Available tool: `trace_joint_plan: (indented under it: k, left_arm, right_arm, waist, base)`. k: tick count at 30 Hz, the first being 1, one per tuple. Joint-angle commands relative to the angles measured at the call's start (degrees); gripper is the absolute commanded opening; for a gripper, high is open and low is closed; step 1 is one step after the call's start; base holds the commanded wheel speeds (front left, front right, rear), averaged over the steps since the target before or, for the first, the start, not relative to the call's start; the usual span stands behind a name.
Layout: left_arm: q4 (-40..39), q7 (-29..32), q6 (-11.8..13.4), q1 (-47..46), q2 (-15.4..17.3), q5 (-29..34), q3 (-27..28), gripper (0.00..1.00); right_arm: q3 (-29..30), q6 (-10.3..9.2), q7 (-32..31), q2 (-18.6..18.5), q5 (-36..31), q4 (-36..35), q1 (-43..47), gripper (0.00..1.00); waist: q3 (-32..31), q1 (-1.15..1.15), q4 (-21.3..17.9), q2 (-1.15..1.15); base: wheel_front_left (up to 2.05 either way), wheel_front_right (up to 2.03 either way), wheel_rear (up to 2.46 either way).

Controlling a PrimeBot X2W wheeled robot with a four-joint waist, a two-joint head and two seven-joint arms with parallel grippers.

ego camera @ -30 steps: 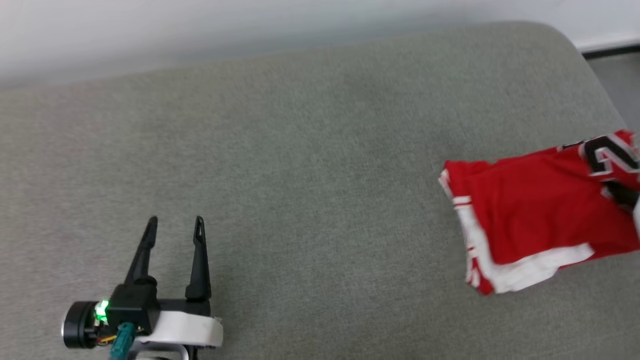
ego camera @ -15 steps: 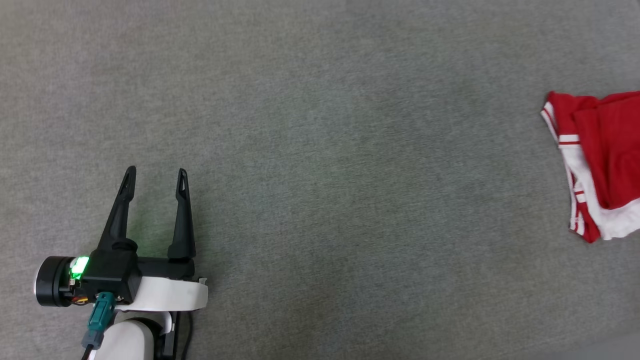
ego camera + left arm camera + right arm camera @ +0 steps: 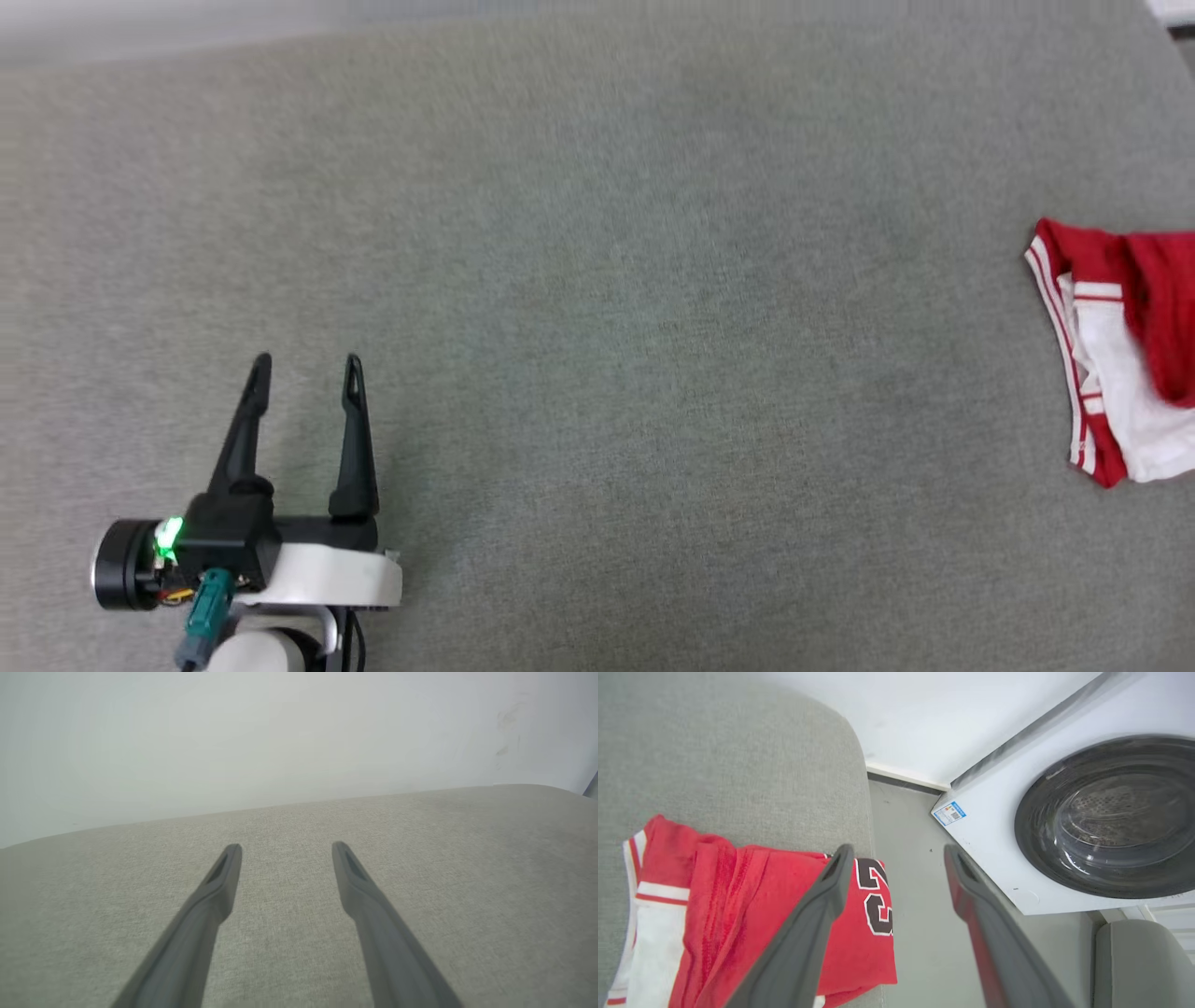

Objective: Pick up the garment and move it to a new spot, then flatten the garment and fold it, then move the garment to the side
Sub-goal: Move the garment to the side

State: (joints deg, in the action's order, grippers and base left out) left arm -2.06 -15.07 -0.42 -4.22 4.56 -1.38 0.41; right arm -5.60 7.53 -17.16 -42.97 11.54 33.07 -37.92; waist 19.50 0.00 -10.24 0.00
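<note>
The garment (image 3: 1116, 308) lies folded at the far right edge of the grey upholstered surface (image 3: 597, 308), cut off by the head view's right border. In the right wrist view its numbered end (image 3: 873, 905) seems to hang just past the surface edge, over the floor (image 3: 920, 933), with a washing machine (image 3: 999, 826) beyond. The striped sleeve trim faces the middle of the surface. The visible folded edge runs near-to-far; the full long axis cannot be judged.

The right gripper (image 3: 897, 848) hovers just above the garment's right end with fingers spread, pinching nothing. The left gripper (image 3: 303, 359) is also spread and empty, low over bare fabric, well apart from the garment.

The right arm is clearly nearer. The move to the side looks done, so the likely next step is for the right arm to pull clear.
</note>
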Motion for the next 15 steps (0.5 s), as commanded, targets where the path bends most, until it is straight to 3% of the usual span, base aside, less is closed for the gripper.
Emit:
trace_joint_plan:
  k: [1,7,15]
  left_arm:
    - [0.3,-0.1,0.3,0.8,-0.3,-0.3,0.0,1.0]
    - [1.1,-0.1,0.6,4.2,-0.8,-0.7,-0.6,1.0]
    - [2.0,-0.1,0.8,7.4,-1.2,-0.7,-1.0,1.0]
  right_arm:
    - [0.4,-0.09,1.6,0.6,-0.7,-0.6,-0.8,1.0]
    - [2.5,-0.09,14.0,4.6,-5.4,-5.0,1.1,1.0]
    - [3.9,-0.08,27.9,15.7,-9.7,-12.4,6.2,1.0]
  waist:
    - [-3.5,0.0,1.4,0.0]
    - [-9.4,0.0,3.8,0.0]
    - [-14.7,0.0,7.3,0.0]
  base:
    - [0.0,0.0,0.0]
    - [0.0,0.0,0.0]
    - [0.0,0.0,0.0]
